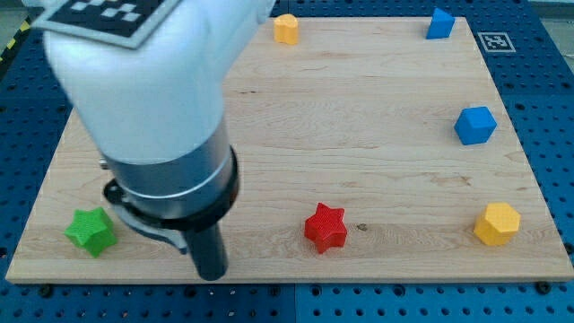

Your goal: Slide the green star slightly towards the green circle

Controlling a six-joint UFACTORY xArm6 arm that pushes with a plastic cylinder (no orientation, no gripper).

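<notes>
I am moving my tip [212, 274], which has no jaws, at lower left, right of the green star [91, 231]; green circle unseen, so I am nudging gently.

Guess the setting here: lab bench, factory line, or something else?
Most likely a robotics lab test bench. A wooden board lies on a blue perforated mounting plate, a printed fiducial marker sits at the board's corner, and small coloured blocks such as the green star are scattered for pushing.

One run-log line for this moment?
my tip: near board's bottom edge, right of green star, apart | green circle: not visible | red star: further right | push: not begun
</notes>
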